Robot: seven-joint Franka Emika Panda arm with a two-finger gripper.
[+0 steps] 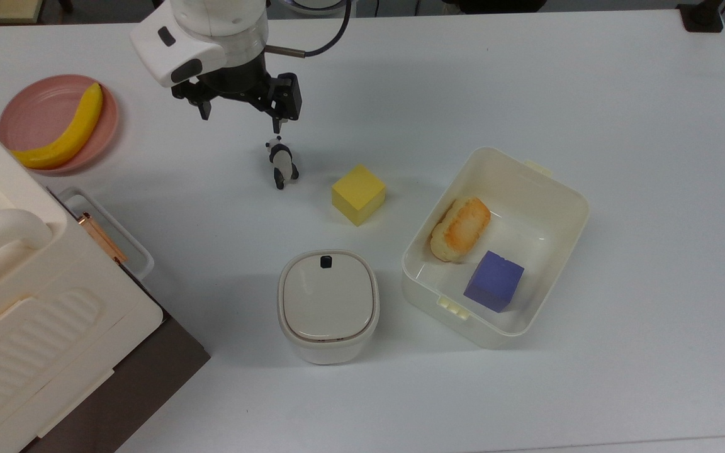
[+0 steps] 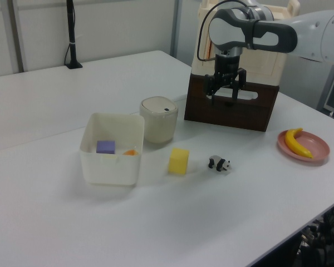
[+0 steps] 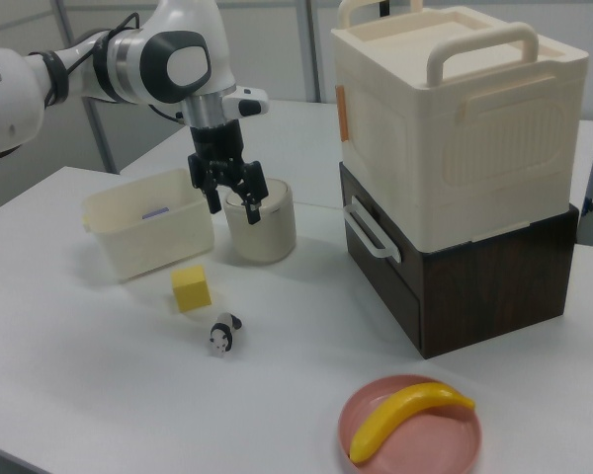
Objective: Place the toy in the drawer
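Observation:
The toy (image 1: 282, 165), a tiny black-and-white panda, lies on the white table left of the yellow cube; it also shows in the left view (image 2: 219, 164) and the right view (image 3: 223, 335). My gripper (image 1: 240, 119) hangs open and empty well above the table, just beyond the panda's head in the top view, and is seen too in the left view (image 2: 224, 95) and the right view (image 3: 236, 207). The drawer (image 1: 139, 250), shut in the dark brown base under the cream cabinet, has a pale handle that sticks out at the top view's left.
A yellow cube (image 1: 358, 194) sits right of the panda. A cream bin (image 1: 564, 189) holds bread and a purple cube. A lidded cream container (image 1: 328, 302) stands in front. A pink plate (image 1: 29, 110) with a banana (image 1: 67, 129) is at the top view's left. The cabinet (image 1: 10, 270) fills the lower left.

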